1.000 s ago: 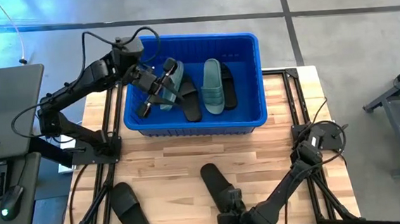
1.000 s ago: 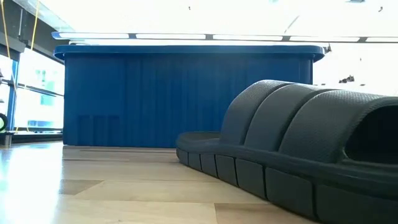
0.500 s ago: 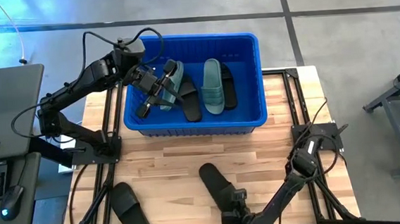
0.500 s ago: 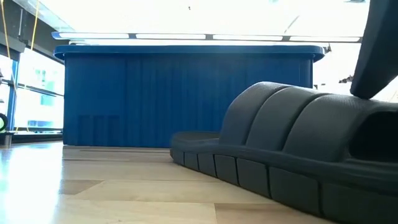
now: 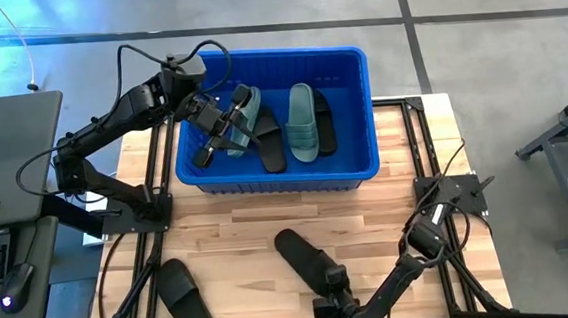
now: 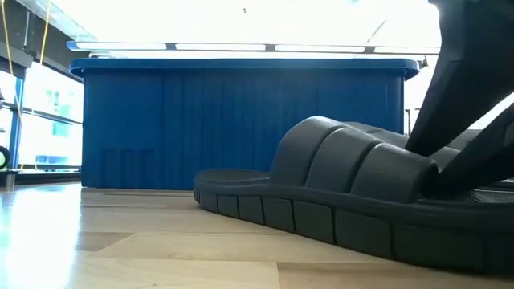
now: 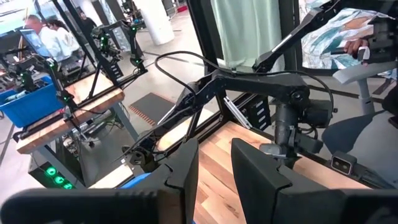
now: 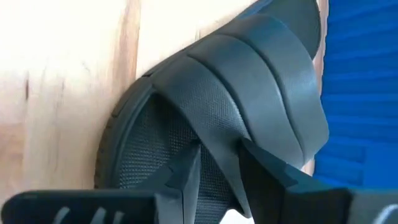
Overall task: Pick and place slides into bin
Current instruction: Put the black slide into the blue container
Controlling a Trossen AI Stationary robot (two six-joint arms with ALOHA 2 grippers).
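A black slide lies sole-down on the wooden table near its front edge, and it fills the lower right of the low view. My right gripper is at the slide's heel side, shut on its ribbed strap. The blue bin stands at the far side and holds two sage green slides and two black ones. My left gripper hovers over the bin's left part, slightly open and empty. Another black slide lies at the front left. My right gripper pinches the heel-side edge of the strap. One finger is under the strap on the footbed and the other finger is on the strap's outside. The fingers come slanting down from the table's near side. The slide's sole rests on the table.
The bin's near wall rises behind the held slide. Bare wood lies between the slide and the bin. Black frame rails run along the table's left and right sides.
My right gripper has moved a little toward the table's left and far edges and has come into the low view. The black slide has slid along the table with it toward the left, its toe swinging left.
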